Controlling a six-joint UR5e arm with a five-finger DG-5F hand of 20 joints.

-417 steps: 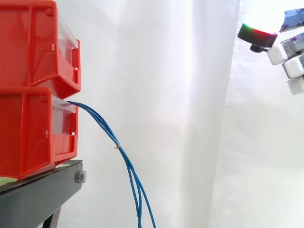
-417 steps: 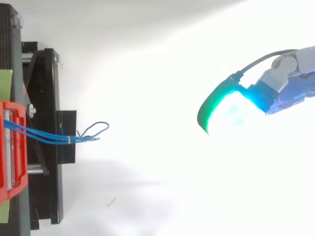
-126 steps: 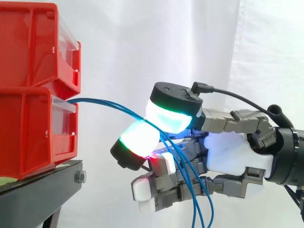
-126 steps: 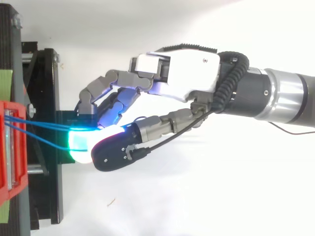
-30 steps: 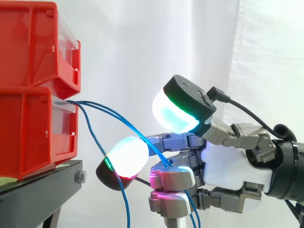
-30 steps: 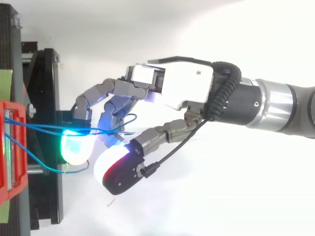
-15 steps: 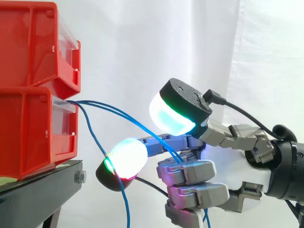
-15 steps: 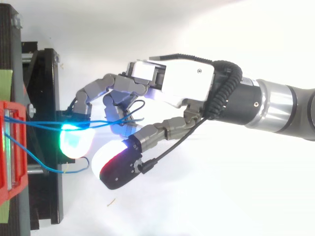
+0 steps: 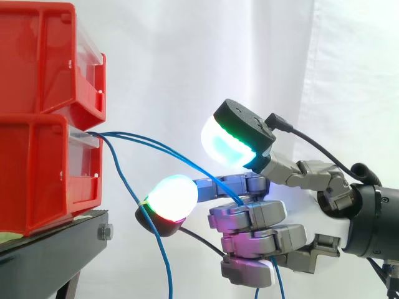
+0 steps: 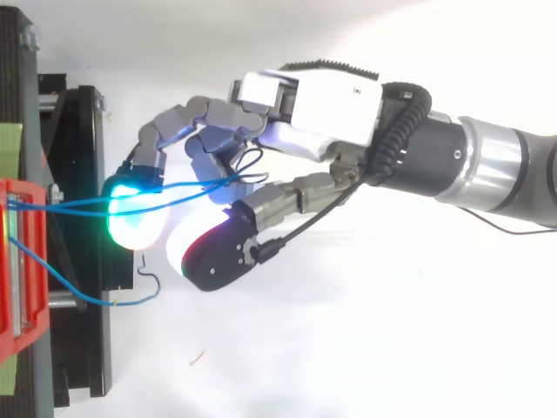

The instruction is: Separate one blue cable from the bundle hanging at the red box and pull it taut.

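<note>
Three blue cables come out of the lower red bin [image 9: 37, 174]. Two blue cables [image 9: 187, 164] run slanting down to my hand [image 9: 255, 240] and pass inside its curled fingers. In the top view the same pair [image 10: 74, 204] stretches from the bin across to the hand [image 10: 339, 113], looping at the curled fingers. One finger stays stretched towards the bin, its glowing pad [image 9: 169, 197] below the pair. The thumb pad [image 9: 232, 142] sits above them. A third blue cable [image 10: 113, 302] hangs apart from the hand, dropping straight down beside the stand.
A second red bin [image 9: 37, 56] is stacked on the lower one. Both rest on a black stand [image 9: 56, 255] at the left, which sticks out towards the hand in the top view [image 10: 83, 348]. A white curtain hangs behind.
My hand's fingers have curled tighter round the two cables and the hand has moved down and towards the bin. The third cable still hangs loose.
</note>
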